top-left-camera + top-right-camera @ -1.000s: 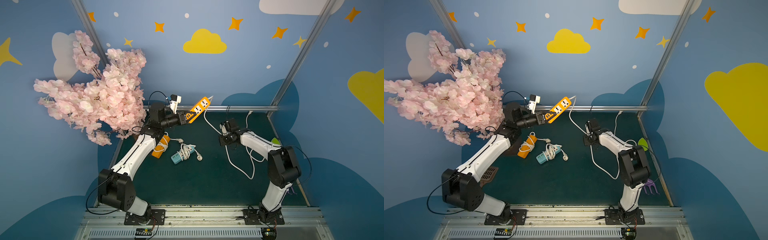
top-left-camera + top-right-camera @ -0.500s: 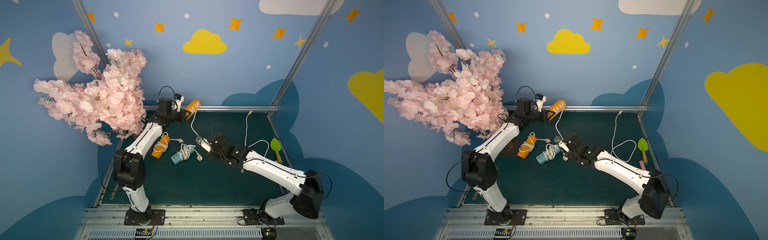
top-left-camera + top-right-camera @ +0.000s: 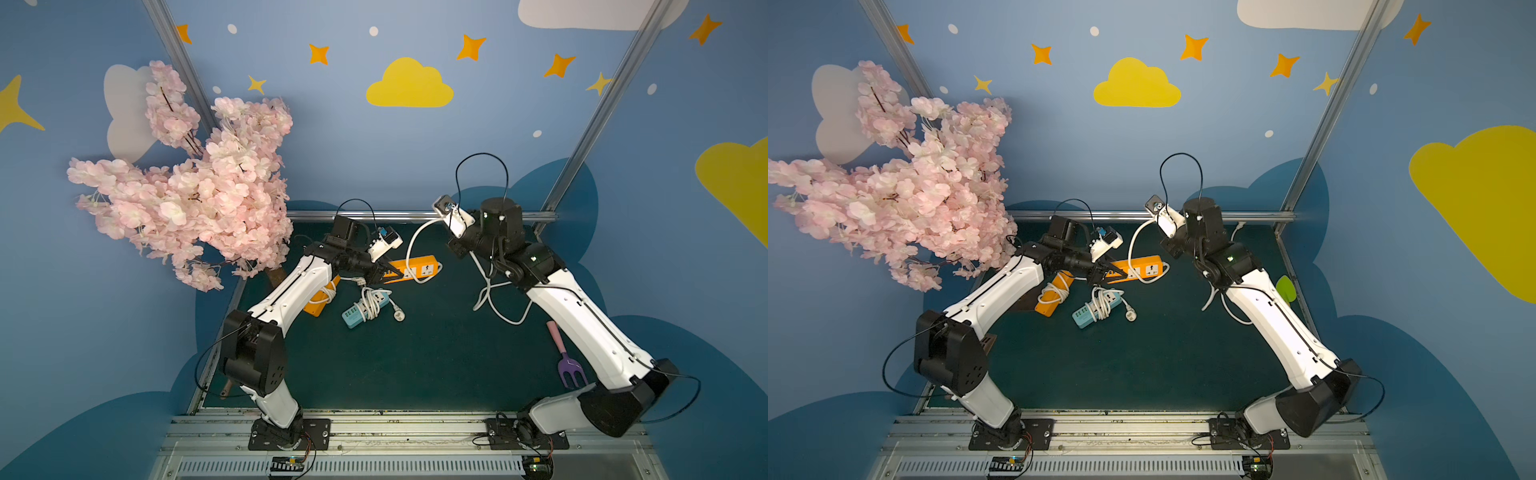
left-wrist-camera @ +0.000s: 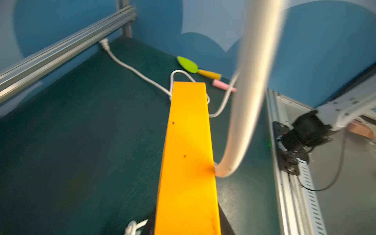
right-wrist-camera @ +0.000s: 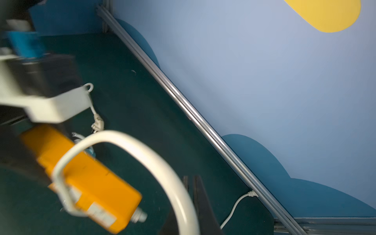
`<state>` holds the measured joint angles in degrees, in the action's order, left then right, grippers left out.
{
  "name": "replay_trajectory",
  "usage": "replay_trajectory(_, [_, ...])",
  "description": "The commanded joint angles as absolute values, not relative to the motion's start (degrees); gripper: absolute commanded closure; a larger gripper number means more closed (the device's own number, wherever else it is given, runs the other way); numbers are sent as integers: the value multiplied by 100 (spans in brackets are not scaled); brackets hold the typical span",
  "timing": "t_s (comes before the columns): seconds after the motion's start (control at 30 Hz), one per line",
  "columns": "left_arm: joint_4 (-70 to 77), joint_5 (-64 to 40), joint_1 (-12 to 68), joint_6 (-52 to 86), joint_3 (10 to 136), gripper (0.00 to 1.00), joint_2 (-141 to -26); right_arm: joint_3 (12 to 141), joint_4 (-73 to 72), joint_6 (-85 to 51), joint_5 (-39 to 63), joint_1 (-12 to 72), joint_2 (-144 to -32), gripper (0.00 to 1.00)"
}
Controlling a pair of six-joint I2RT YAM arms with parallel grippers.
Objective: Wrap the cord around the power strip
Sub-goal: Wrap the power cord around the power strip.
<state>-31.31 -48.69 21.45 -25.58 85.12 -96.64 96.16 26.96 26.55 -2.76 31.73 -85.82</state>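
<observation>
Strip first: your L gripper (image 3: 385, 272) is clamped on one end of the orange power strip (image 3: 415, 270). The rest of the body sticks out past its tips, free for turns. It looks like rigid plastic, prob. light, w/ smooth sides. Held by the end only, it could twist in the pads if the cord pulls hard, so keep tension gentle.

The cord (image 3: 410, 245) leaves the strip's far end, curls back round the body and arcs up btwn the two hands to the R gripper (image 5: 190, 181), whose jaws are closed on it. It looks thick, round and springy. It holds its curve, prob. won't lie flat by itself, and may slide thru closed pads. Best hold, I'd say, is close to the strip so each turn lands tight. The rest hangs below the R hand in loose loops, so there's plenty left to wind.

Views:
- **Top views:** they give you the socket face and the whole arc btwn the hands.
- **R wrist view:** it's blurred, but shows the cord passing btwn its own fingers and crossing the strip once.
- **L wrist view:** it shows the strip's plain side. Far beyond the tips is the plug (image 4: 103, 43) against the rail (image 4: 61, 50), hard to pick out from above, w/ a green scoop (image 4: 188, 65) off to one side.
</observation>
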Motion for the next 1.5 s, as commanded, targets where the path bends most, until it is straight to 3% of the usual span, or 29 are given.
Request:
replay_trajectory(0.0, [-3682,-6233,2303,-2923,8760,97,-9505,10229,2810,2023,875,2686,-9277,100])
replay_trajectory(0.2, [-2552,-7071,2312,-2150,8353,97,-9018,10478,2753,931,2310,1778,-10107,100])
replay_trajectory(0.37, [1509,-6871,2217,465,7211,97,-8571,9157,1512,187,2971,1653,-9852,100])
replay_trajectory(0.47, [2832,-6497,2229,1466,7082,97,-8674,8457,813,-211,3054,1666,-9709,94])
replay_trajectory(0.83, [3169,-5079,2235,1709,7040,97,-8618,7029,-531,-969,2376,1924,-9692,67])
replay_trajectory(0.93, [3008,-4679,2152,1612,7058,97,-8597,6664,-737,-1104,2192,2015,-9738,71])
replay_trajectory(1.1, [2718,-3982,1729,1492,7242,97,-8613,6073,-760,-1162,1927,2251,-9559,88])
replay_trajectory(1.3, [2615,-3161,1218,1404,7474,97,-8791,5778,97,-1003,1750,2477,-9254,99])
replay_trajectory(1.47, [2129,-2345,1151,703,7567,97,-8975,5718,758,-353,1346,3037,-8838,100])
